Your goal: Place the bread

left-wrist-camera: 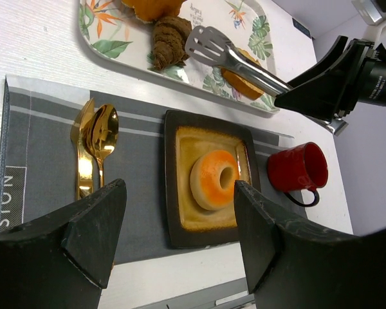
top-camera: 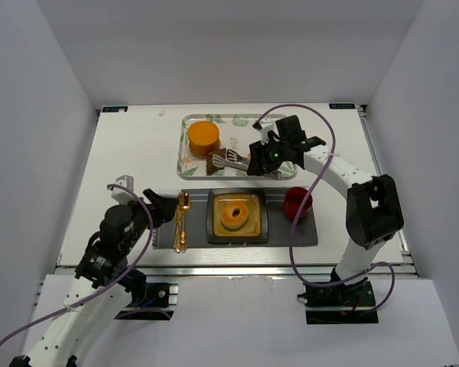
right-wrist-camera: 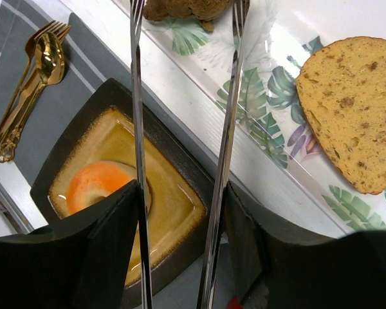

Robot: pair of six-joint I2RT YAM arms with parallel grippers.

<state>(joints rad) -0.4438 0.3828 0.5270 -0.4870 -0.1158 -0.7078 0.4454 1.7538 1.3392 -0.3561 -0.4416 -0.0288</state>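
The bread [right-wrist-camera: 354, 109] is a flat slice with pale tan crumb, darker speckles and fine pores. A thin, darker brown crust runs round its edge. It lies flat on the leaf-patterned tray [right-wrist-camera: 270, 84], and its right side is cut off by the frame. Nothing touches it.

In the right wrist view, the slice sits at 2 o'clock from the right end effector [right-wrist-camera: 180, 193]. That end effector is partly closed on a pair of metal tongs [left-wrist-camera: 235, 61], one finger pressing on each arm. The tong arms stand apart and hold nothing. Their tips reach a brown pastry [left-wrist-camera: 167, 42] on the same tray.

In the top view, the tray lies at 12 o'clock from a dark square plate [left-wrist-camera: 180, 235] carrying an orange-glazed donut [left-wrist-camera: 213, 179]. A red cup [left-wrist-camera: 298, 166] stands at 3 o'clock from the plate, and a gold spoon [left-wrist-camera: 101, 132] lies at 9 o'clock. All three rest on a grey placemat [left-wrist-camera: 45, 161] on the desk [top-camera: 130, 145].

The left end effector [left-wrist-camera: 180, 193] is wide open and empty, above the placemat's left edge.
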